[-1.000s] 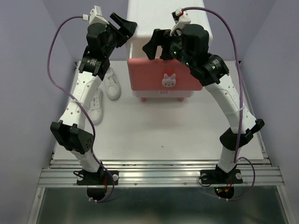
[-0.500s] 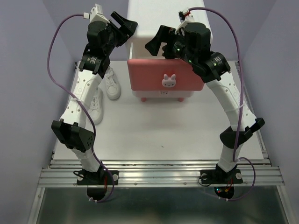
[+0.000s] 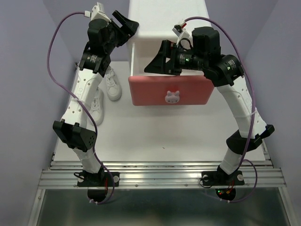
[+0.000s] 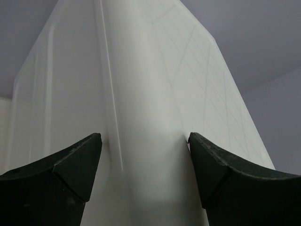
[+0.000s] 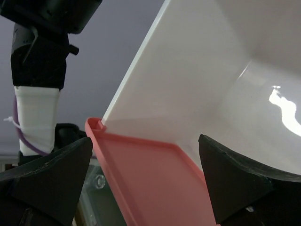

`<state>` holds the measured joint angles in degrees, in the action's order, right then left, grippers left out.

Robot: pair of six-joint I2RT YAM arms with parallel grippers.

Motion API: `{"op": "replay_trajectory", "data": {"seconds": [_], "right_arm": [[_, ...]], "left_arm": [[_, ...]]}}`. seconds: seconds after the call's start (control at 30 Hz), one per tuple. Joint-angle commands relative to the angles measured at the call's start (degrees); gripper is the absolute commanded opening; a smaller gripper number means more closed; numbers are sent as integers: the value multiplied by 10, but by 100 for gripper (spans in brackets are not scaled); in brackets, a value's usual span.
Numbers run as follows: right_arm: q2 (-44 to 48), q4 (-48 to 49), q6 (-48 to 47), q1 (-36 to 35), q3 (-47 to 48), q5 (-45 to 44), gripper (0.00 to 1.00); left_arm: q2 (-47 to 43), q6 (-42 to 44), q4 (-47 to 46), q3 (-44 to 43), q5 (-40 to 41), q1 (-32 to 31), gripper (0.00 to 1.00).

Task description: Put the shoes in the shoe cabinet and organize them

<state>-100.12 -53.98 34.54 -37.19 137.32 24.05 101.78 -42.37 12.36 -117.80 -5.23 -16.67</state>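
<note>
On the left side of the table (image 3: 155,136), the pair of white shoes lies outside the shoe cabinet (image 3: 167,19). One shoe (image 3: 112,84) is just beside the cabinet's left wall and the other (image 3: 97,107) lies nearer the arms, partly under the left arm. Neither is held, so this pair has not been put away. The orange pair shows in none of the views; it may be hidden, but I cannot tell where it is.

Above the white shoes, the left gripper (image 3: 124,23) sits at the cabinet's upper left corner. Its wrist view shows the fingers (image 4: 75,165) spread wide astride that corner, with the tips laid against the two walls. It has hold of the cabinet itself, most likely to steady it, and carries no shoe.

In the middle, the drawer (image 3: 171,87) with the darker pink front and the bunny knob (image 3: 172,97) stands out from the cabinet body, open toward the arms. The part of its white inside that the right wrist view shows holds nothing.

To the right, the right gripper (image 3: 157,60) hangs over the gap behind the pink front. Its jaws are as wide apart as they go, with nothing between them.

So the task looks to be at an early stage. A drawer is open and ready, but no shoe can be seen inside it. The white pair remains to be picked up and set in side by side. The orange pair must be found and placed, and the drawer then pushed shut.
</note>
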Motion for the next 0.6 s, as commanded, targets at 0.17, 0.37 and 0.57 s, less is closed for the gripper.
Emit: {"op": "replay_trajectory", "data": {"seconds": [0.17, 0.37, 0.57], "right_arm": [[52, -38, 59, -9, -38, 258, 100], [44, -83, 74, -9, -11, 334, 100], [58, -42, 80, -15, -20, 315, 100]], "left_arm": [[99, 86, 222, 35, 46, 8, 84], [104, 88, 226, 31, 46, 9, 84], [103, 91, 230, 30, 46, 15, 84]]}}
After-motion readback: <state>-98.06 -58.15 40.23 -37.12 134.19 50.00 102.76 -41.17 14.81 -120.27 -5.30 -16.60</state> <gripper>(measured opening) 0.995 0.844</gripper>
